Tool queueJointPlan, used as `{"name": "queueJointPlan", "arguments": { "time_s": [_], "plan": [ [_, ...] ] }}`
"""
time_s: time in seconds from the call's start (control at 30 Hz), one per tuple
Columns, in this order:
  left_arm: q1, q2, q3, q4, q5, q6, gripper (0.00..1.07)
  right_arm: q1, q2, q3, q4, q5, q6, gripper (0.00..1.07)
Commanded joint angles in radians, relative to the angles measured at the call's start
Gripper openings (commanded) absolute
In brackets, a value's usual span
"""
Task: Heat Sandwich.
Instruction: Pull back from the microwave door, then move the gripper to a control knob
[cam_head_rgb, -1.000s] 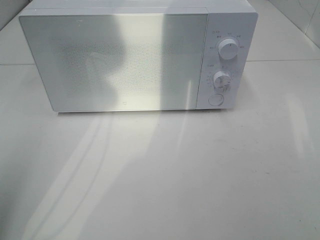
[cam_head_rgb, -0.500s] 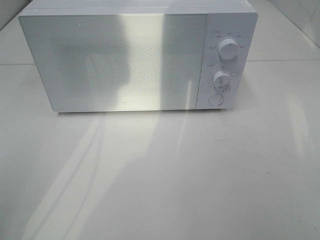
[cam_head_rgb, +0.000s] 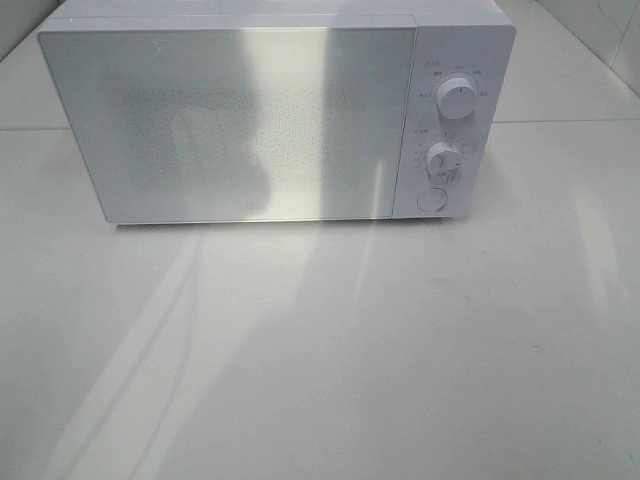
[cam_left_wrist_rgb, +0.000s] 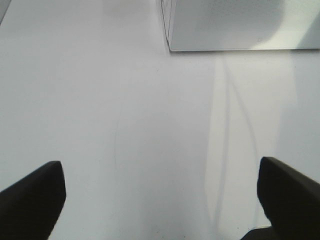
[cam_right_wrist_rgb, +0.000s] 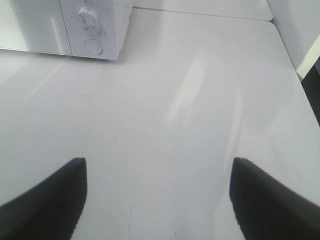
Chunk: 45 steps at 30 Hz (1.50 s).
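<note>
Left wrist view first, Ana: how does the left gripper (cam_left_wrist_rgb: 160, 165) stand?

Wide, Tom. Its two dark fingertips sit at opposite edges of the picture with only bare white table (cam_left_wrist_rgb: 125, 125) between them, so it holds nothing. It hangs off the front left corner of the microwave (cam_left_wrist_rgb: 240, 25), set back from it.

And the right gripper (cam_right_wrist_rgb: 159, 165)?

Same: spread wide and empty, hanging over the table in front of the microwave's control side. Its camera catches the lower knob (cam_right_wrist_rgb: 86, 16) and the round button (cam_right_wrist_rgb: 93, 46) beneath it.

Why so far from the microwave?

My guess is that both arms rest clear of the microwave's front so the door (cam_head_rgb: 230, 120) has room to swing. Neither arm shows in the exterior high view at all. Open jaws suit either a grasp or a push on that button, which I take to be the door release.

Where is the sandwich?

Not in sight. The door is shut and its frosted, glaring face hides the inside, and no plate shows on the table in front of the microwave. Whether the sandwich sits inside or out of frame I cannot tell. The marks around the upper knob (cam_head_rgb: 456, 100) are too small to read, so I cannot judge how far the heating stands either.
</note>
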Motion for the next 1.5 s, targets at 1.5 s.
{"name": "queueJointPlan", "arguments": {
  "time_s": [1.5],
  "plan": [
    [0.001, -0.154, 0.003, -0.011, -0.009, -0.009, 0.99, -0.007, -0.027, 0.001, 0.001, -0.007, 0.000, 0.76]
  ]
}}
